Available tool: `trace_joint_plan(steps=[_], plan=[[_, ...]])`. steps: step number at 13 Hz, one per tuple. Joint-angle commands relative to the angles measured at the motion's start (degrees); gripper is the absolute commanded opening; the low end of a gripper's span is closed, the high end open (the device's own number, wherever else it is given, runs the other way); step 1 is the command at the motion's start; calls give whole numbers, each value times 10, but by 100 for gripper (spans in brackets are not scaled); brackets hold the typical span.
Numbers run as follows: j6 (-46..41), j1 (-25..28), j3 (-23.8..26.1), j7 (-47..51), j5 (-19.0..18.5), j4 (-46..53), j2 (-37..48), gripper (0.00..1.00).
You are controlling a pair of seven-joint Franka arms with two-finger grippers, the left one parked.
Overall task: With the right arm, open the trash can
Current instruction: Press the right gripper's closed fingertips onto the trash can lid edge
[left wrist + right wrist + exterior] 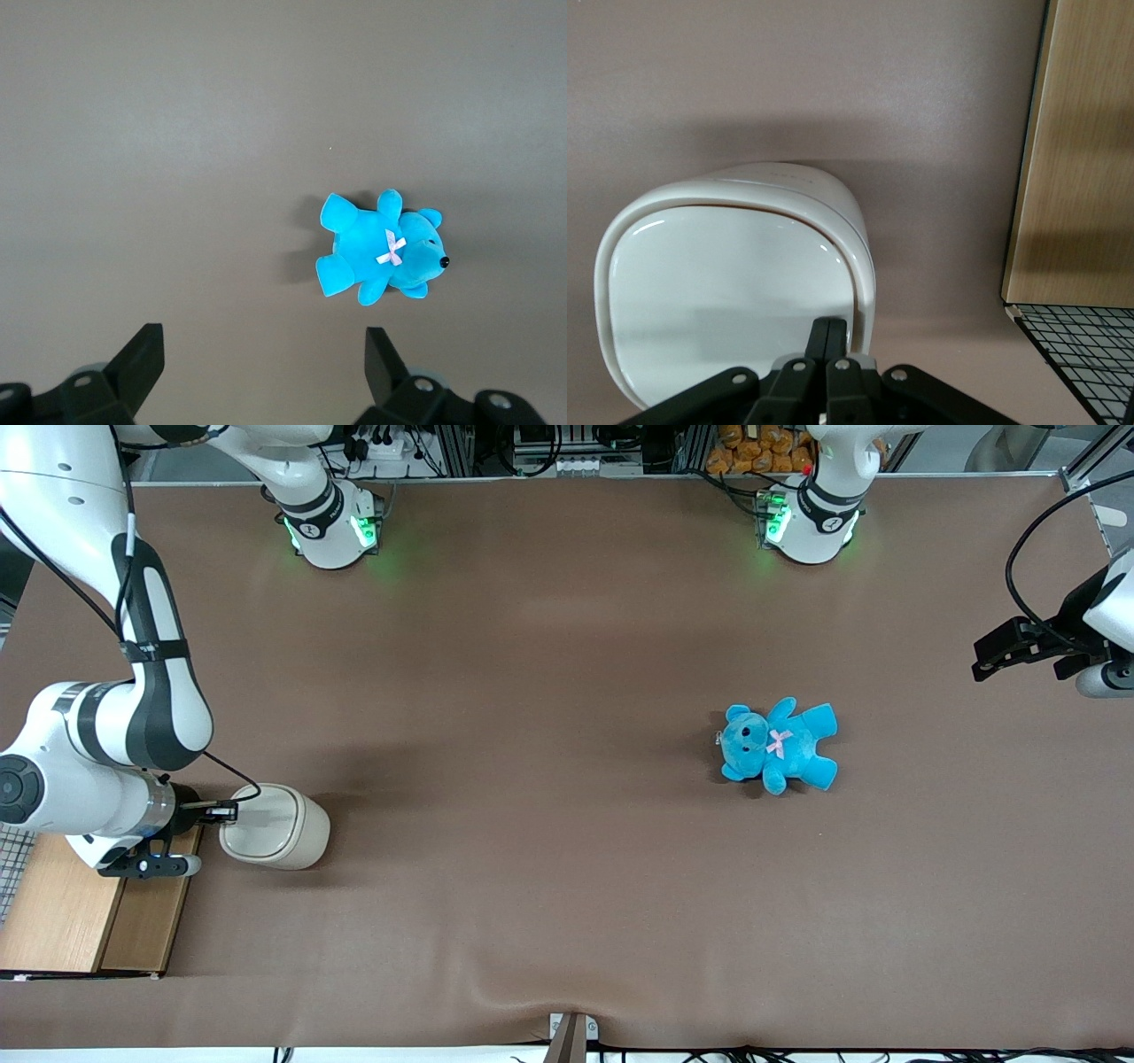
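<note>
The gripper [830, 341] has its two fingers [821, 338] pressed tight together, holding nothing, with the tips touching the edge of the trash can [735, 292] lid. The trash can sits just past the fingertips on the brown table [567, 868]. A wooden-topped box [1081, 159] is beside it, and a blue teddy bear [780, 746] lies well apart toward the parked arm's end

From my seat the trash can [735, 266] looks like glossy cream plastic, lid smooth enough to catch glare. My gripper [829, 341] pressed together at its lid edge is matt black. Tablecloth [532, 691] is matt brown fabric, teddy bear [778, 744] fuzzy blue plush, corner box top [1085, 150] wood grain.
</note>
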State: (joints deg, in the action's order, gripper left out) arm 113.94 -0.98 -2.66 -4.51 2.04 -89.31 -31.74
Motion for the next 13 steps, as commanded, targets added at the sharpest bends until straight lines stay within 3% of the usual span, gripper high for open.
trace_joint_plan(steps=[1,6,13], plan=[[29,-1,2,0,11,-20,1,0],[27,4,3,8,10,-20,4,0],[-74,16,3,8,11,57,10,0]])
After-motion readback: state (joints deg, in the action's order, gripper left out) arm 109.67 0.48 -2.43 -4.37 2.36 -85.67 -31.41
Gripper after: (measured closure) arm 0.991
